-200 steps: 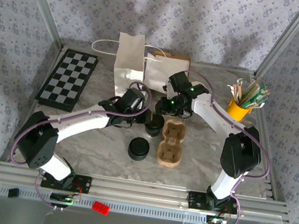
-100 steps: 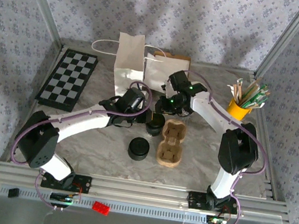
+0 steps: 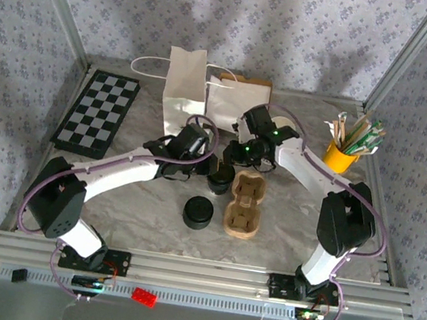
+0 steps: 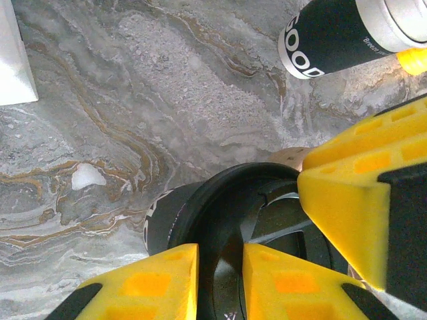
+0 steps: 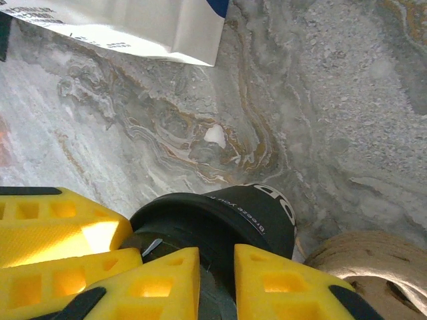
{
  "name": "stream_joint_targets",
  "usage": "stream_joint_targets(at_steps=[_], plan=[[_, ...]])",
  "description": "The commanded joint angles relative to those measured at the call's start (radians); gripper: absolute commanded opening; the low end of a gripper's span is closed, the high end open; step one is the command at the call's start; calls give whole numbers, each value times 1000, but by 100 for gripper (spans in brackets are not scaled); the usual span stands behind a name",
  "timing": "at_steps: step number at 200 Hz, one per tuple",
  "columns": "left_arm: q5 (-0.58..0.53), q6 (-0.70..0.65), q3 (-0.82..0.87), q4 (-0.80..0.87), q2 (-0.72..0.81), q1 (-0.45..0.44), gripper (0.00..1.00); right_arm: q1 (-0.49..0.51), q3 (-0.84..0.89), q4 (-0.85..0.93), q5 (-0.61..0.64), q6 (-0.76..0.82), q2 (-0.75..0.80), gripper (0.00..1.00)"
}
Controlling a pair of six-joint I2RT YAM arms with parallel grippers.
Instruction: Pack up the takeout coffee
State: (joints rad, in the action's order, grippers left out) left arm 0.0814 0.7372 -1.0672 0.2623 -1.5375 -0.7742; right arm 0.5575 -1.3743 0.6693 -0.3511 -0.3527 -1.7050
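Black cup band reading "GOOD", left hand over takeout coffee

Robot lab test cell: aluminium rail frame, printed backdrop panels on three sides, marble-look tabletop, two arms bolted at its near edge.

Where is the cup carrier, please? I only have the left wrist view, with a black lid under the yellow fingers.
Observer: From above, the brown carrier lies close beside the takeout coffee, on its right in that view.
Operator: Are its wells free?
Observer: Its wells look empty.
Operator: And where are the bags?
Observer: A tall white bag stands at the back, behind the coffee, with a shorter white bag beside it.
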Motion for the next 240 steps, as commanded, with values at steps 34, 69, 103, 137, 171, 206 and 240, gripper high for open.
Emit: stream_joint_targets(at_steps=[34,69,103,137,171,206,240], plan=[[-31,-42,-64,46,-14,4,25,34,43,86,74,-59,97,31],[-26,-55,-64,37,30,5,30,34,78,67,34,-93,157,36],[-34,13,-31,95,93,3,33,46,86,102,34,-81,147,38],[18,89,13,119,94,-4,32,78,92,142,43,-63,133,38],[66,106,43,51,81,-7,32,93,106,148,58,-60,128,39],[88,105,42,10,56,-9,32,101,107,149,70,-62,112,38],[104,106,52,-20,29,-9,30,101,98,133,65,-61,89,38]])
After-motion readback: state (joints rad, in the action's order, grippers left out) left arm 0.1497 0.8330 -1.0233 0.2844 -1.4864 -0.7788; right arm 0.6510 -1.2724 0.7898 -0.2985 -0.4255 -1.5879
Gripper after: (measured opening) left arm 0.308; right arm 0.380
